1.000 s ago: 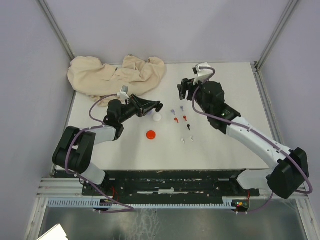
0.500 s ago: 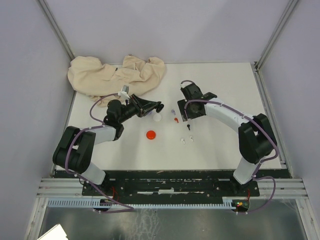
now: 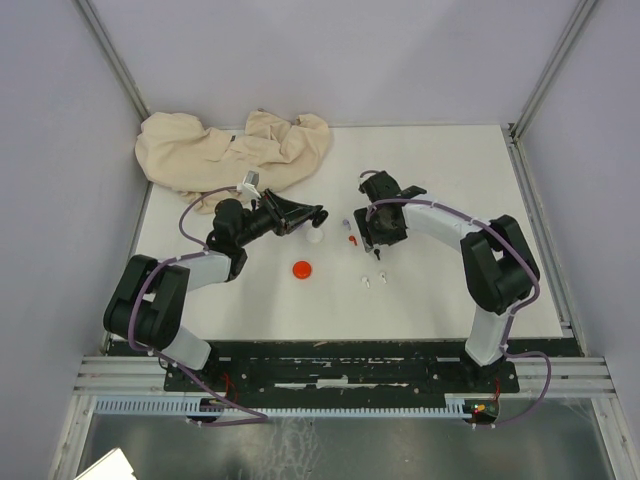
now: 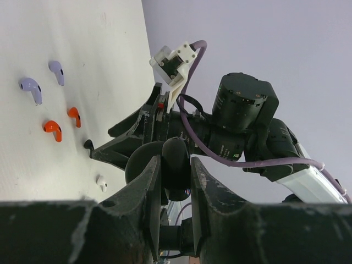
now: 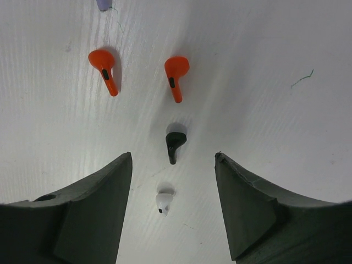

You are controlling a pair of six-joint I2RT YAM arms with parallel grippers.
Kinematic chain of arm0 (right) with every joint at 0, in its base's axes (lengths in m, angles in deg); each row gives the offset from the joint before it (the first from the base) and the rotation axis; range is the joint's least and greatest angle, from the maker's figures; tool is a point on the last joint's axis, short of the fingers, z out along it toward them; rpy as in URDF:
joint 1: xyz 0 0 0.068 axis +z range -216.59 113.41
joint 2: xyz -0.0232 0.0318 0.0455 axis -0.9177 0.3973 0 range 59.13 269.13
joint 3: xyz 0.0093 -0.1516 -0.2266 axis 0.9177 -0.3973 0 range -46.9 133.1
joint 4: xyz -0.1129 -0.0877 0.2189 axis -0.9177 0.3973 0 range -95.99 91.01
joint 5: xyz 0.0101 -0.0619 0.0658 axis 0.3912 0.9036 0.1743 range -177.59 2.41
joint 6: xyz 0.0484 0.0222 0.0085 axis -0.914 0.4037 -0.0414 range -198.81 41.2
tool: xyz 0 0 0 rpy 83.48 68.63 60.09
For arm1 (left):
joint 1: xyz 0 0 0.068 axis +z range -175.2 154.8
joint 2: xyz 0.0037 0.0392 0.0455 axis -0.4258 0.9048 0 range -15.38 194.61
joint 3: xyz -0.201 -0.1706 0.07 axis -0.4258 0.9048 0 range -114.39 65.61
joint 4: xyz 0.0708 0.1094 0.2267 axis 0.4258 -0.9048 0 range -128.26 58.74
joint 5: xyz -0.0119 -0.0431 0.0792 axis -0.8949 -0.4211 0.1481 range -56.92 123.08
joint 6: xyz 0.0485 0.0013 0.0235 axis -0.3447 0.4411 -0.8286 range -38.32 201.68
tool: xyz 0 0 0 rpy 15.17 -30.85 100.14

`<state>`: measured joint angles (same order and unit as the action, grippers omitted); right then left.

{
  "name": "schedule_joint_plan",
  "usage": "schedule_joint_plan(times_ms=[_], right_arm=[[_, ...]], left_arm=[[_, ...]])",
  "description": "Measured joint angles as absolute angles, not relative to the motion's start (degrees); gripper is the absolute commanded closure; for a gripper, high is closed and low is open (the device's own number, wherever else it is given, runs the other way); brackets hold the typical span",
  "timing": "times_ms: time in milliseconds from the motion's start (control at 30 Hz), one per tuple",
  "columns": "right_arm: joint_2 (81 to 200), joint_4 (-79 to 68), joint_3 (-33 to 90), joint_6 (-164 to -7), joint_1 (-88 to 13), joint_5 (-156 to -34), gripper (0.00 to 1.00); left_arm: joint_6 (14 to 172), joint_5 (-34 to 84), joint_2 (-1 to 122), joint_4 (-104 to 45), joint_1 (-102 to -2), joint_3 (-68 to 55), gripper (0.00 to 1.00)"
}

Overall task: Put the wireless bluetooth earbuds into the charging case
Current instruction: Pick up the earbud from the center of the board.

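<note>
Big to small: table (image 3: 450,290), cloth (image 3: 230,150) bunched at its 11 o'clock. The left gripper (image 4: 175,159) is nearly closed, pinching a dark rounded object (image 4: 176,173); can't tell what. It sits at 12 o'clock of the white disc (image 3: 315,236), with the red disc (image 3: 301,269) at that disc's 7. The right gripper (image 5: 173,157) is wide open and empty, straddling the black earbud (image 5: 174,144). The red earbuds (image 5: 104,66) lie at its 12, the white earbud (image 5: 163,202) at its 6. Risk: an off-centre close flicks the bud into its neighbours.
</note>
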<state>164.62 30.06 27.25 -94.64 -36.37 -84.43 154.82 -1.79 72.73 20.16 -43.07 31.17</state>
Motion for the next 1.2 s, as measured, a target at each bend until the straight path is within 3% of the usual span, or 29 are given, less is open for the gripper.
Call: schedule_joint_plan(times_ms=[1200], right_arm=[[170.63, 30.04, 29.07, -94.64, -38.14, -88.17, 0.53]], left_arm=[[154.69, -2.01, 73.19, 19.74, -43.07, 31.17, 0.97]])
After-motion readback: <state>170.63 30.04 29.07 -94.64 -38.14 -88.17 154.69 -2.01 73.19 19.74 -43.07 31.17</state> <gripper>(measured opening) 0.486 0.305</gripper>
